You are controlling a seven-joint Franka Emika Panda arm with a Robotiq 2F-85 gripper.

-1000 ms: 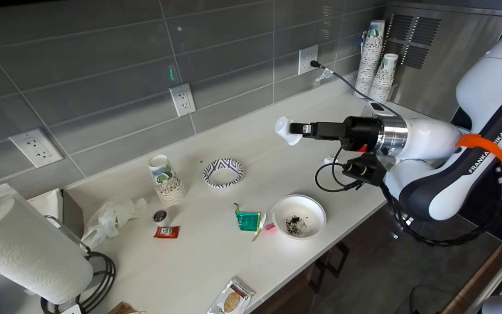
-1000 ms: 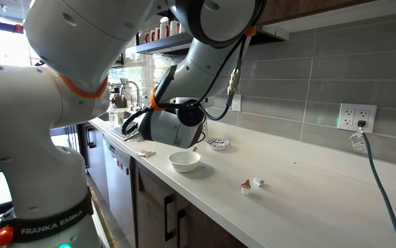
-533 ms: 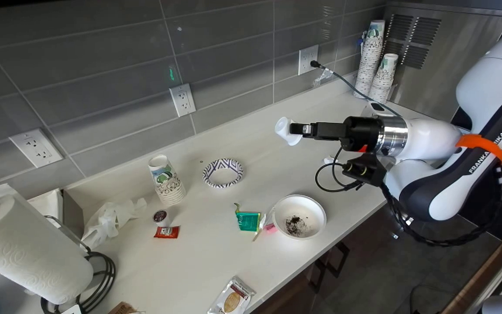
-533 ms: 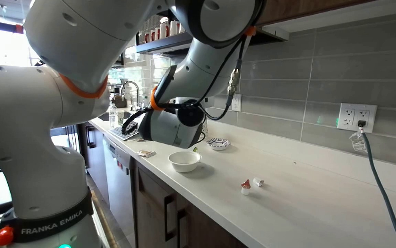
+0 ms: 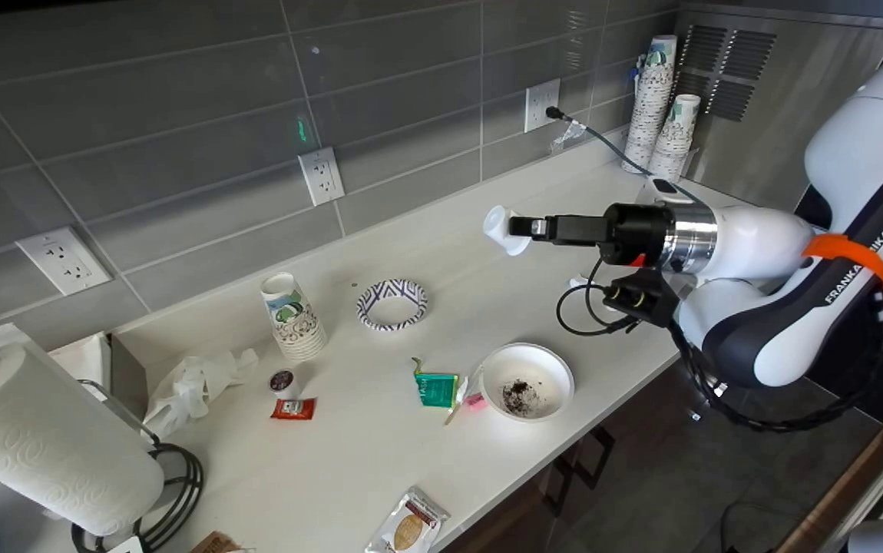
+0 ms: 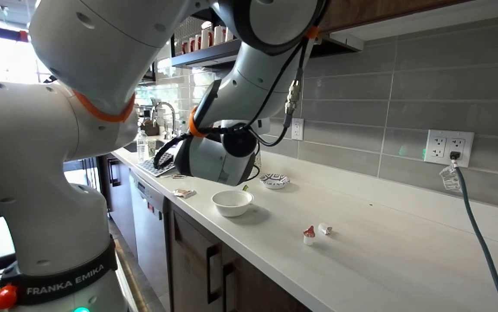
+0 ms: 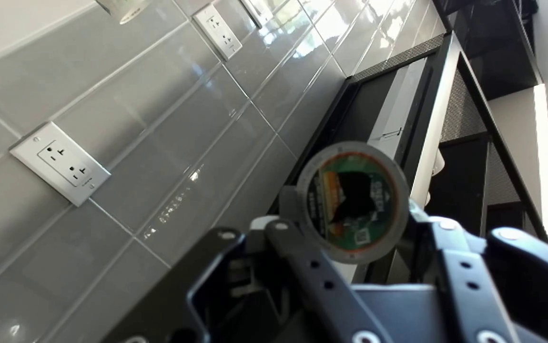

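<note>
My gripper [image 5: 523, 227] is shut on a small white pod [image 5: 497, 224]. The gripper points sideways above the counter, and the pod is tilted between its fingertips. In the wrist view, the pod [image 7: 384, 190] sits between the two fingers, with its green lid facing the camera. The lid has a dark, ragged hole. Below the gripper, towards the counter's front edge, stands a white bowl [image 5: 562, 375] with dark grounds inside. The bowl [image 6: 232, 203] also shows in an exterior view where the arm hides the gripper and pod.
A patterned bowl [image 5: 392, 305] and a cup stack [image 5: 293, 316] stand near the wall. A green packet [image 5: 437, 389], another pod [image 5: 282, 382], a red packet [image 5: 293, 409] and a paper towel roll [image 5: 54, 438] are on the counter. A red-topped small cup [image 6: 309, 236] stands nearer the robot.
The arm's upper links have shifted very slightly. The gripper and the pod in it look almost unmoved, and nothing on the counter has changed.
</note>
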